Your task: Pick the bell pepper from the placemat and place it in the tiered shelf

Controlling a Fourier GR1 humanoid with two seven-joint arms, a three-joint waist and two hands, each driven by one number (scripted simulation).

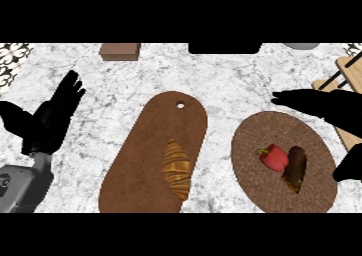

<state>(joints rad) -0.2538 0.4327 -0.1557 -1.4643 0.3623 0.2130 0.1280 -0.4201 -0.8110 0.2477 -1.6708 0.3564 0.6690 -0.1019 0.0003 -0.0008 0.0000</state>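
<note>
While the left hand (pixel 47 117) rests at nine o'clock with straight, spread fingers, a croissant (pixel 176 169) lies on the wooden cutting board (pixel 158 135) at centre. Further right — about four o'clock — the red bell pepper (pixel 273 157) sits on the round woven placemat (pixel 261 127), touching a dark pastry (pixel 295 169). Above it hovers the right hand (pixel 333 107), fingers extended, holding nothing — the tiered shelf (pixel 355 75) at two o'clock.

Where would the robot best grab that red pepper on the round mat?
Probably round the red body of the pepper, from above and its left side. A dark pastry borders its right, the stem is small, and the open right hand is above the mat.
</note>
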